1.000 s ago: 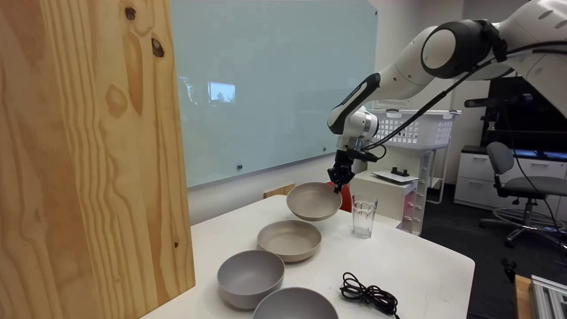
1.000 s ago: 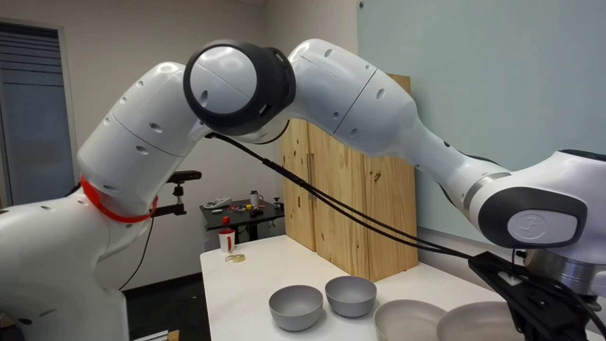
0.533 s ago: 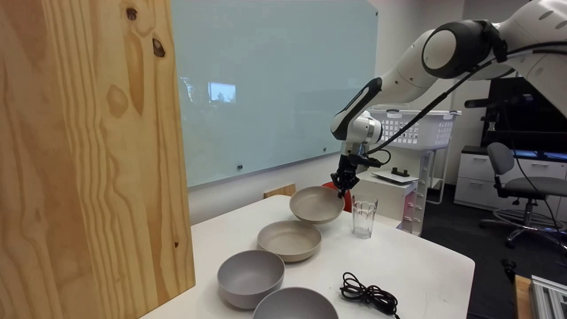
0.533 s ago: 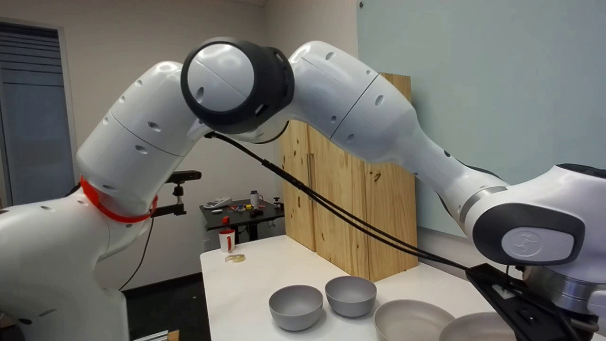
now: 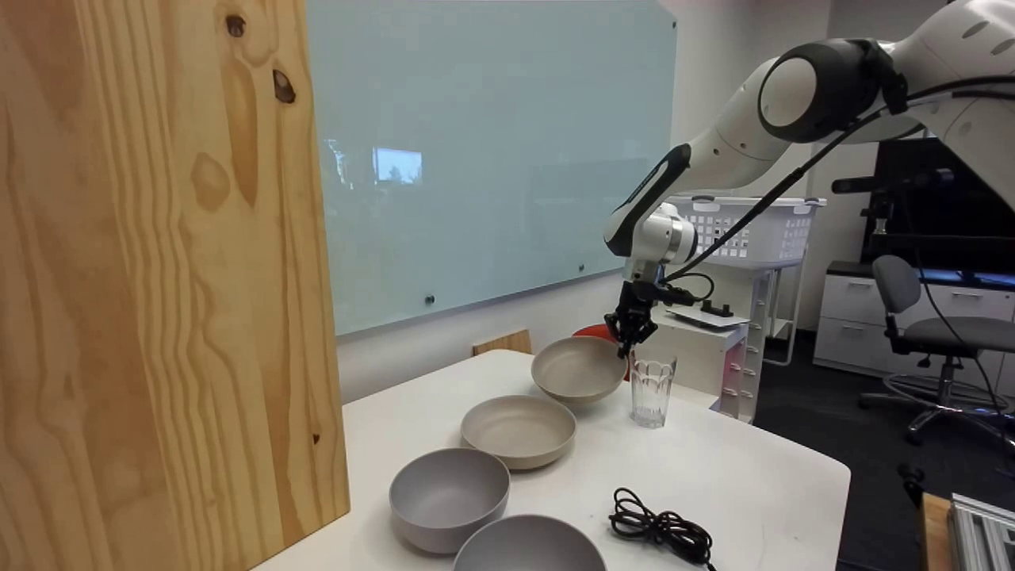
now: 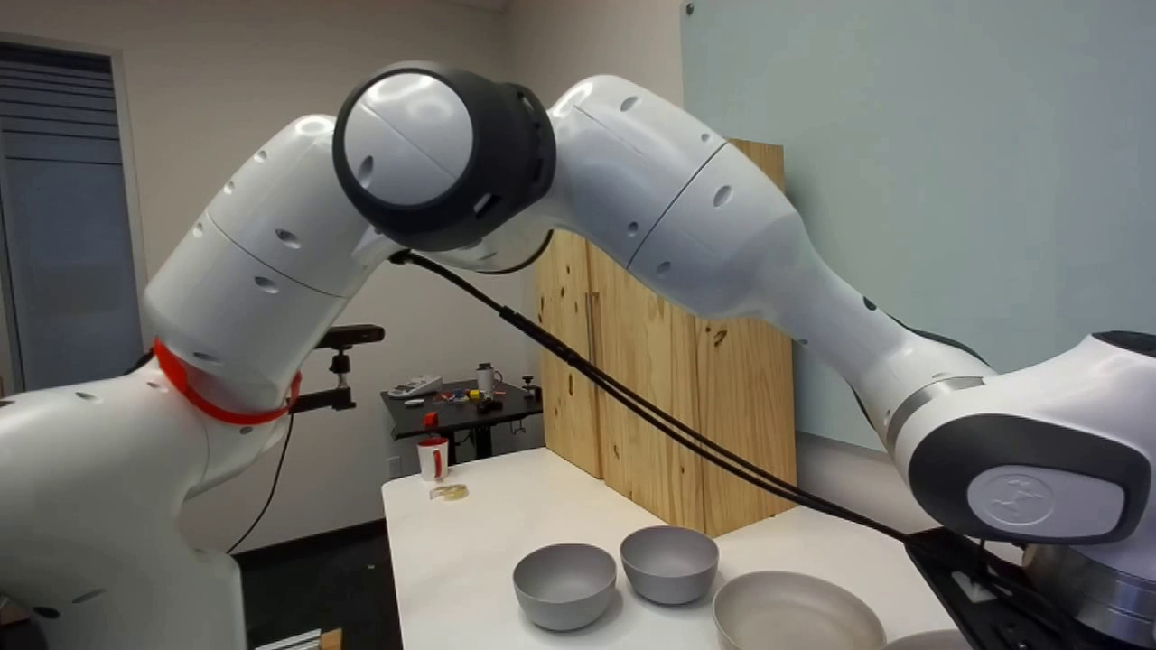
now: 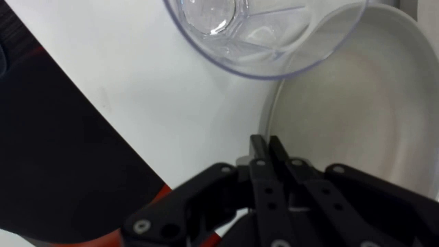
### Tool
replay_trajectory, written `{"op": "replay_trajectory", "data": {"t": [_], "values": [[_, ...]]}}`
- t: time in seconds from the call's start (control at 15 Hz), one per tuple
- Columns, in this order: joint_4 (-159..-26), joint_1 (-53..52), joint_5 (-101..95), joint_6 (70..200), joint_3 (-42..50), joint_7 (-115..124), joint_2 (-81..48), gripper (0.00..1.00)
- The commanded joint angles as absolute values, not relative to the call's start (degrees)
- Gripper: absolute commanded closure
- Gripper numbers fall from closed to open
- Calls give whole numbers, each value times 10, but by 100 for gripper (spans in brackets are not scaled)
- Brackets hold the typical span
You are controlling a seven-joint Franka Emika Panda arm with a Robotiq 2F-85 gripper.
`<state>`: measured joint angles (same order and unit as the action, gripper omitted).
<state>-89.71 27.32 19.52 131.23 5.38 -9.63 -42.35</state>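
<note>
While claw [image 7: 265,138] pinches bowl [image 7: 353,116] (wrist cam), an ext. view adds mug [image 6: 433,459].

A shallow, round, beige bowl [image 5: 579,370]: in an exterior view we see its smooth interior tilted toward the camera, at the far end of the tabletop [image 5: 737,477]. We note its rim pinched in the hand [image 7: 265,140]; whether its underside touches the surface, we cannot tell.

Looks along table [image 5: 737,480] past cabinet [image 5: 174,301] in an exterior view; faces back past near arm [image 6: 677,199] in an exterior view, sharing gray bowls [image 6: 564,587]; at wrist, peers closely down gripper [image 7: 266,139].
</note>
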Motion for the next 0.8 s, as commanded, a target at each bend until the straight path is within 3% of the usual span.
{"op": "replay_trajectory", "data": {"t": [0.0, 0.73], "values": [[-932, 275, 210, 1335, 56, -83, -408, 99], [-1000, 238, 225, 1385, 62, 35, -388, 99]]}}
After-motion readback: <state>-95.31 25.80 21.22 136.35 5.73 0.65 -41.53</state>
